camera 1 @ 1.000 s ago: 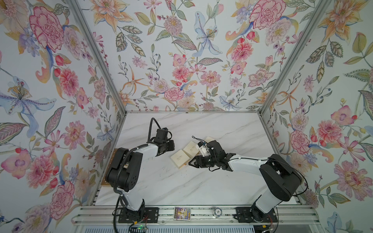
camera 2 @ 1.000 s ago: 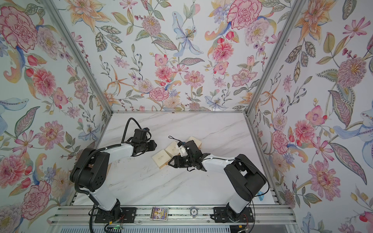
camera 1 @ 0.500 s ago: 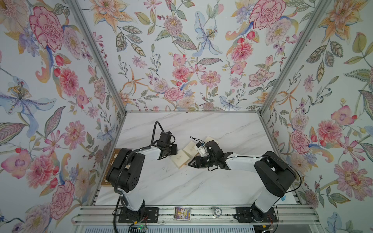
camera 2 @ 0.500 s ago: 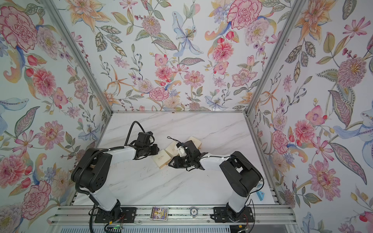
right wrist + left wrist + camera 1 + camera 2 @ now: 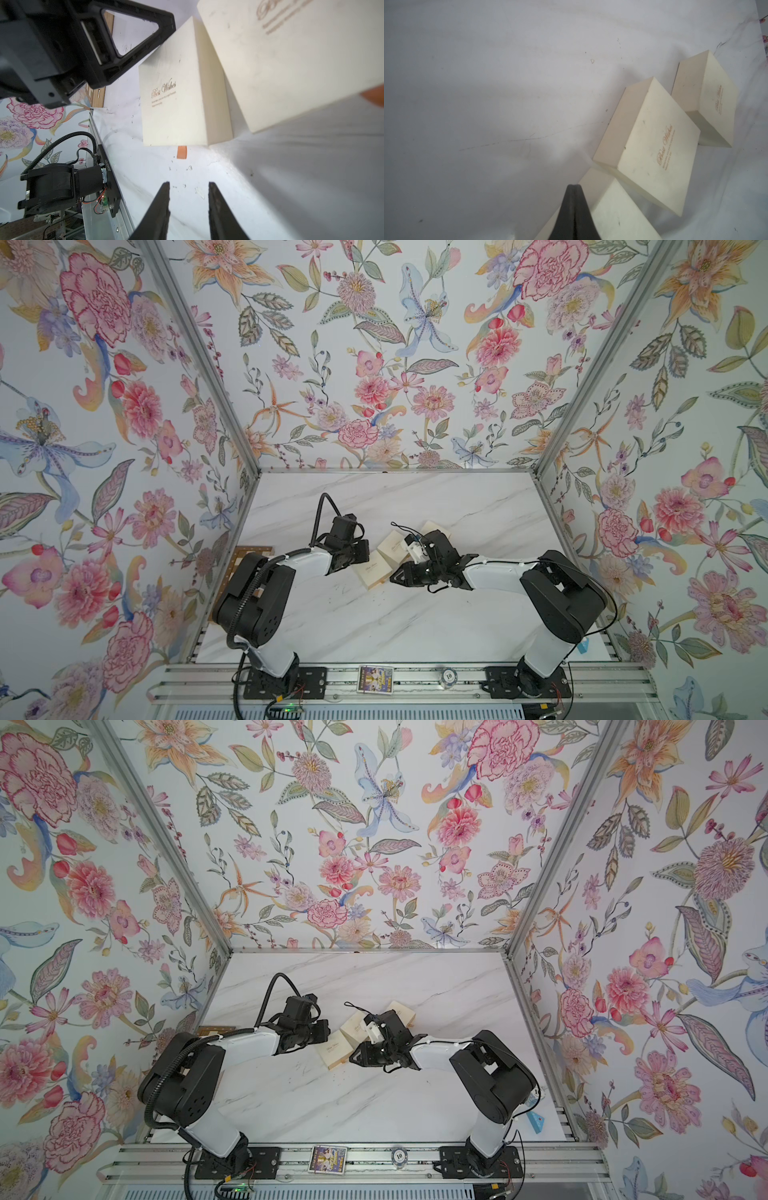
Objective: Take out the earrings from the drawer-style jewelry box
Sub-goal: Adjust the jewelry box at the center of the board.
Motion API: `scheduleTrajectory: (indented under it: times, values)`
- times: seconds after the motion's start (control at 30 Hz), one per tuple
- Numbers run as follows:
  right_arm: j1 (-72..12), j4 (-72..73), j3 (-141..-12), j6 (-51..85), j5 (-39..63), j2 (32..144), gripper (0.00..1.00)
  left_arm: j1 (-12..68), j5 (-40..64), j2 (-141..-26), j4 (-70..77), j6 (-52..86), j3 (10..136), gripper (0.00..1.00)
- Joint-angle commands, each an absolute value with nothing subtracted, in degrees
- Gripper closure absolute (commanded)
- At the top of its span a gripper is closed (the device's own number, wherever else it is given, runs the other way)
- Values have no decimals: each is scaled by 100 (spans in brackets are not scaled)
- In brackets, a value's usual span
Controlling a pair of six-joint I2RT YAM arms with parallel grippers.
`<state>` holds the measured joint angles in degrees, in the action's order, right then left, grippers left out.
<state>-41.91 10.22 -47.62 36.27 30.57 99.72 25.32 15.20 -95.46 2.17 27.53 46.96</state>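
**On the counter: drawers all shut, pull not started**

On the marble counter (image 5: pixel 301 182) sit three cream "Best Wishes" drawer boxes, bunched in a loose row, all closed as far as the views show. The left gripper (image 5: pixel 574 187) has its jaws clenched on nothing, tips against or just beside a corner of the nearest cream box (image 5: pixel 178 99), which reads as bracing. The right gripper (image 5: pixel 189 183) has its jaws parted and empty, low over the counter and aimed at the orange pull tab (image 5: pixel 181 152) sticking out from that box's near edge; near it, not touching. The middle box (image 5: pixel 291 62) shows its own orange tab at the frame edge; the far box (image 5: pixel 708 93) is untouched.

No earrings can be identified. A few pale specks (image 5: pixel 189 168) lie on the counter between the right jaws and the tab, too small to tell whether they are jewelry or debris. Otherwise the earrings are presumably inside the shut drawers.

Progress is judged early. Left to do: pinch the tab, slide the drawer out, pick out the pieces.
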Motion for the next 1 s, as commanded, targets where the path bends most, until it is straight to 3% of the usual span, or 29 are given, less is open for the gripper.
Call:
scheduleTrajectory:
  times: [0.0,0.43,0.97]
  values:
    - [-4158,938,-4856,3634,2864,10102,69,2701,1308,-9385,135,2928,4536,96]
    - [-4219,818,-5002,3541,3012,10298,79,2805,1186,-9279,140,3159,4183,98]
    - [-4267,689,-5245,3462,2786,10512,81,3091,1216,-9148,64,3368,4013,100]
